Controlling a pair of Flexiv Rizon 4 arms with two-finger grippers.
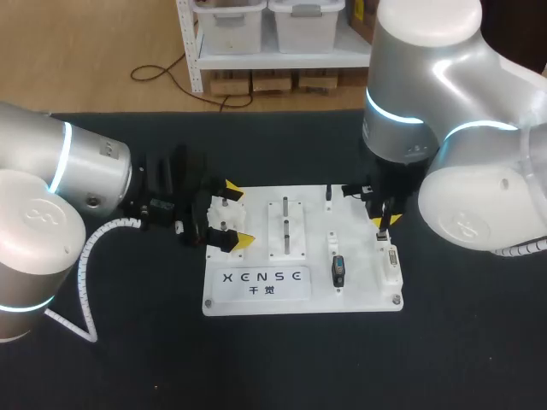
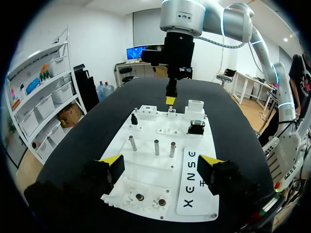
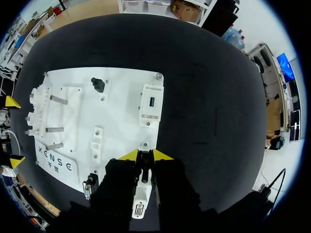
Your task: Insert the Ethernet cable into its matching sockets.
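So, right claw [image 3: 145, 156]: closed to a narrow gap and clamped on a small dark piece that I take for the cable's plug [image 3: 144, 164]. No loose run of cable shows in any view.
Plug, place: in my right claw, just above the right edge of the board [image 1: 359, 295], between two white socket blocks.
Near block [image 1: 391, 263]: just beside my right tips, with a metal-framed port on top.
Far block [image 3: 150, 102]: further along the same edge, with a port that looks blue inside.
Matching socket: too small to tell which of the two takes this plug.
Left claw [image 1: 237, 213]: spread wide with nothing in it, its tips above the board's left part, one near the back edge, the other by the XENSE plate.
Weight: I judge the plug very light, so holding it up needs hardly any force.
Stiffness: probably a hard plastic shell that will not give, so any tilt goes straight into the socket mouth.
Surface: likely smooth, so it may swivel between my pads if the nose catches an edge.
Fragile part: probably the thin latch tab, which I cannot see from here.
Where to hold: on the two flat sides of the shell, behind the contacts, with the nose free and the tab unpinched.
Entry: I expect it to need a square, straight push until the latch seats.
Board: it looks light on the dark table [image 1: 128, 359] and may slide under a push, so my left claw is well placed to steady it.
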